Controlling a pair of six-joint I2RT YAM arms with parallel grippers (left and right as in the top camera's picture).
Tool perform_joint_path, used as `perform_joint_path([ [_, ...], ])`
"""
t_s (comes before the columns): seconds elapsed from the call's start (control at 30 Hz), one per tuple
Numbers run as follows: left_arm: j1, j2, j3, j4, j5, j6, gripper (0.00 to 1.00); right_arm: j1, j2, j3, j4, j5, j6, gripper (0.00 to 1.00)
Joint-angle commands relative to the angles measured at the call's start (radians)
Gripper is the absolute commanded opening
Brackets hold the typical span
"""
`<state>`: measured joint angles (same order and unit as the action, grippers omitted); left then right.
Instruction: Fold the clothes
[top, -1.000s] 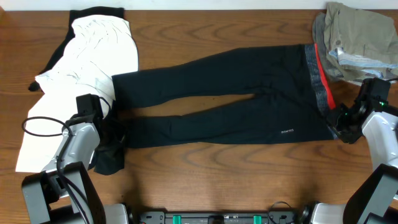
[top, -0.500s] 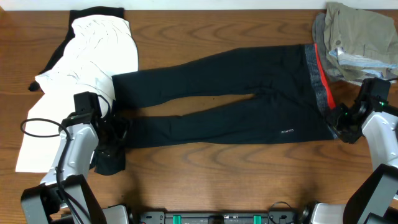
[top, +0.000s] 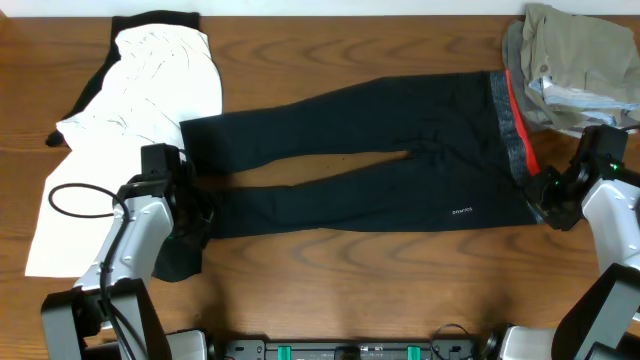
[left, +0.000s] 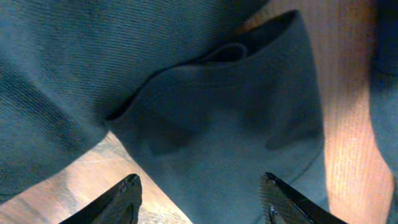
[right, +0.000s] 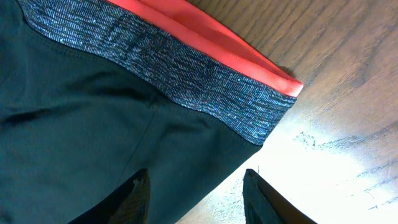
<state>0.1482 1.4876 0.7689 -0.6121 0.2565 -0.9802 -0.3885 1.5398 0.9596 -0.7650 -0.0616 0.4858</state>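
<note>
Black pants lay flat across middle of table, waistband toward right arm, legs toward left.
Left gripper hung over near cuff, jaws wide, nothing between.
Right gripper sat over waistband corner, jaws apart, empty.
Risk: pinch catching top layer only; stretch cloth slipping, fold skewing.
Count: one pants, two legs, two grippers, one white garment, one khaki pile, pieces untellable.

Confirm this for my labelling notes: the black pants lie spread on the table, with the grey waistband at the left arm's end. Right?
No. The grey waistband lies at the right arm's end, by the right gripper, as the right wrist view shows. The black pants do lie spread on the table.
</note>
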Motion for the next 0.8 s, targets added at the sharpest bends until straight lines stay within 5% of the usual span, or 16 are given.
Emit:
perform_joint_path([
  [0.0, -0.002, 0.012, -0.018, -0.001, -0.042, -0.021, 0.62, 0.010, -0.002, -0.006, -0.002, 0.013, -0.012, 0.46],
  [0.77, -0.002, 0.116, -0.028, 0.018, -0.097, -0.024, 0.62, 0.010, -0.002, -0.007, -0.006, 0.013, -0.012, 0.46],
])
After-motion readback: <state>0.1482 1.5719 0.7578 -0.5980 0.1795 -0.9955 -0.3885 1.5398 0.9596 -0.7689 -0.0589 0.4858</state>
